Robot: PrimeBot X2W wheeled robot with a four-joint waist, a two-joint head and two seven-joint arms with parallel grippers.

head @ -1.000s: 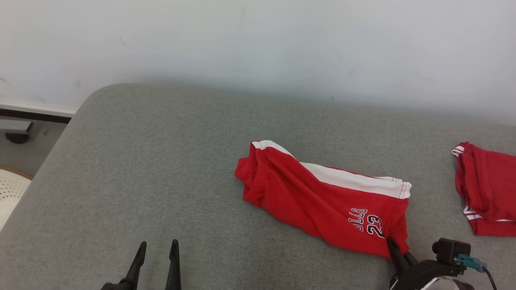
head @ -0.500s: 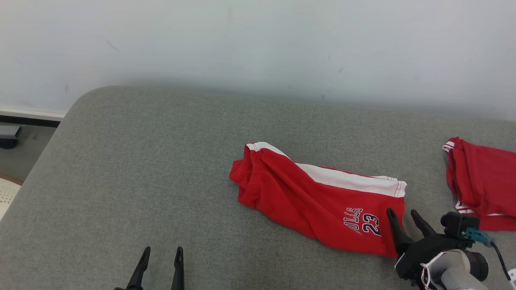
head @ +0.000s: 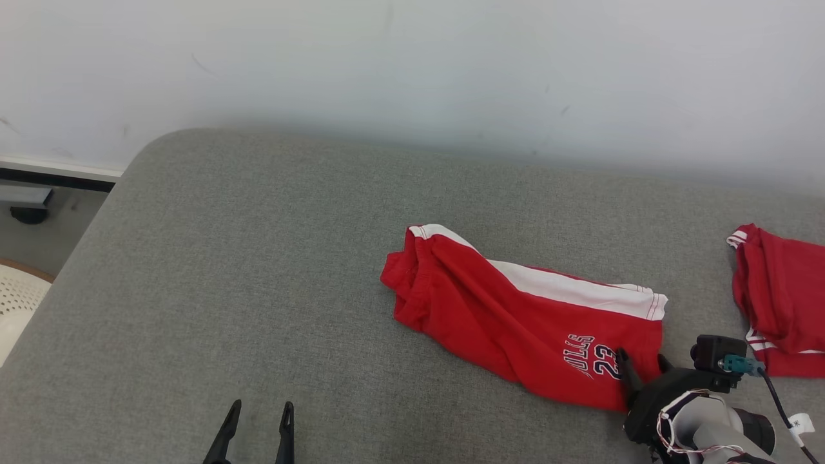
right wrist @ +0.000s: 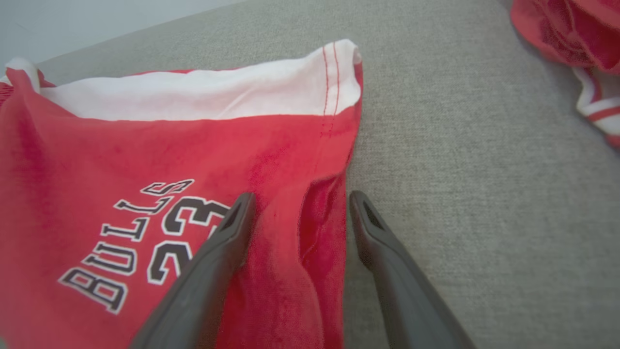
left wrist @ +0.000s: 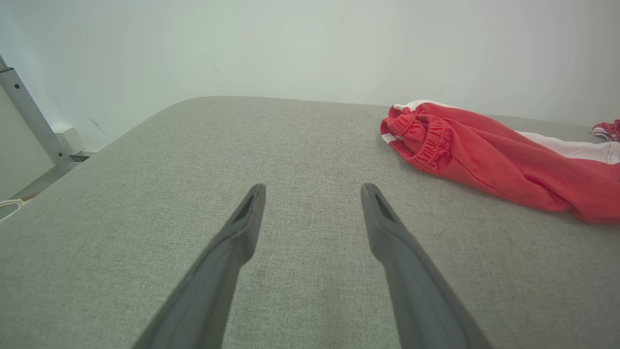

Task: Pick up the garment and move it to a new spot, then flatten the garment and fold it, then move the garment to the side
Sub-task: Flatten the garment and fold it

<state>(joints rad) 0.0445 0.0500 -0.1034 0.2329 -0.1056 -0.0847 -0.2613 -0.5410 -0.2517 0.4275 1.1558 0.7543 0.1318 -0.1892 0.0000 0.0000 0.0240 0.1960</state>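
The garment (head: pixel 515 309) is a pair of red shorts with a white side stripe and "BULLS 23" print, lying folded on the grey cushion. My right gripper (head: pixel 641 366) stands open at its near right corner, fingers straddling the hem edge (right wrist: pixel 319 232), one finger over the red cloth, the other over bare grey fabric. Nothing is pinched between them. My left gripper (head: pixel 258 412) is open low over the cushion at the front, well left of the shorts (left wrist: pixel 484 150), with nothing between its fingers (left wrist: pixel 247 218).
A second red garment with white stripes (head: pixel 780 303) lies at the right edge of the cushion (head: pixel 258 258). A white wall runs behind. The cushion's left edge drops to the floor, where a pale perforated object (head: pixel 16 303) sits.
My right gripper has let go of the shorts' corner and opened; it now sits at the hem. The shorts lie still. The head camera shifted slightly.
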